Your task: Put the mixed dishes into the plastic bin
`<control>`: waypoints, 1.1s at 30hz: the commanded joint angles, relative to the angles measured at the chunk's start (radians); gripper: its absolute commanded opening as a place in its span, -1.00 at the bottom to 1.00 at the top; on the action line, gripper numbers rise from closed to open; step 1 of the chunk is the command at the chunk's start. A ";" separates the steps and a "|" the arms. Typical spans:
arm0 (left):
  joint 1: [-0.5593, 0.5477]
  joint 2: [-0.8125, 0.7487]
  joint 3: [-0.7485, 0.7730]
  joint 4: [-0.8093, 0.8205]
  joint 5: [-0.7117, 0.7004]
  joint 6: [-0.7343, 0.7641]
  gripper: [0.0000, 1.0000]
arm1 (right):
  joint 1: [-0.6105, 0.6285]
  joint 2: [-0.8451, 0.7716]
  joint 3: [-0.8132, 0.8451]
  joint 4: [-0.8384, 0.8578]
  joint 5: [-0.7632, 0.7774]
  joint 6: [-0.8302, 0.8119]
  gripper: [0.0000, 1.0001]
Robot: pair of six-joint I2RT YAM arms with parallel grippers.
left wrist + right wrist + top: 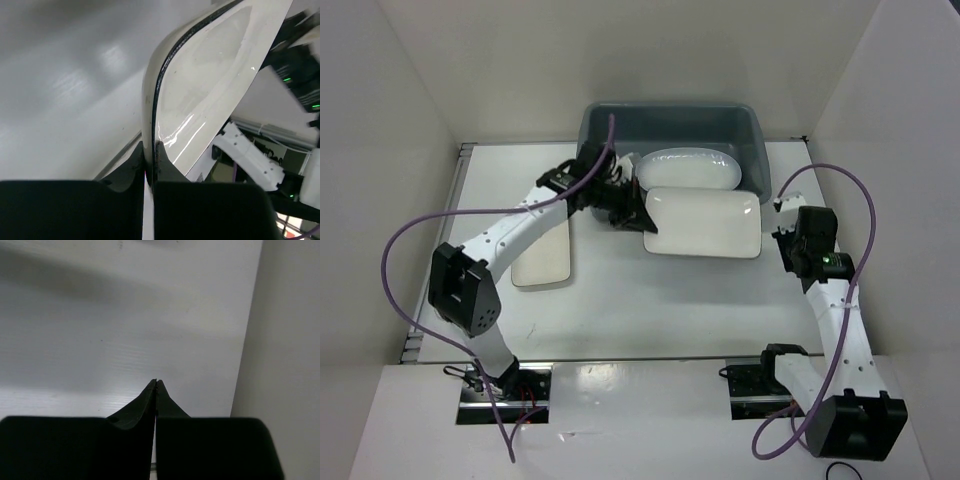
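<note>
My left gripper (pixel 632 212) is shut on the left edge of a large white rounded-rectangle plate (pixel 705 222) and holds it lifted, just in front of the dark grey plastic bin (pixel 603 122). In the left wrist view the plate (pixel 210 75) is seen edge-on, its rim pinched at the gripper (pixel 151 150). A white oval platter (pixel 690 168) lies in the bin at its front wall. A cream rounded-rectangle plate (pixel 542 255) lies on the table under the left arm. My right gripper (pixel 783 208) is shut and empty at the right; it also shows in the right wrist view (pixel 156 382). No glass cups are in view.
White walls enclose the table on the left, back and right; the right wall (pixel 285 340) stands close to my right gripper. The right arm (pixel 250 155) shows beyond the held plate in the left wrist view. Purple cables loop from both arms.
</note>
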 commanded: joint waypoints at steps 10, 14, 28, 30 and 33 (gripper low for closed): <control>0.147 0.379 0.700 -0.221 0.195 0.148 -1.00 | 0.003 -0.061 -0.103 0.183 0.154 0.085 -0.90; 0.187 0.655 1.202 -0.380 0.195 0.130 -1.00 | 0.012 -0.070 -0.103 0.183 0.145 0.085 -0.90; 0.234 1.069 1.616 -0.317 0.215 -0.046 -1.00 | 0.030 -0.080 -0.121 0.193 0.136 0.076 -0.90; 0.243 1.105 1.616 -0.294 0.205 -0.065 -1.00 | 0.030 -0.080 -0.121 0.193 0.136 0.075 -0.90; 0.243 1.142 1.616 -0.238 0.191 -0.103 -1.00 | 0.030 -0.080 -0.121 0.193 0.136 0.075 -0.90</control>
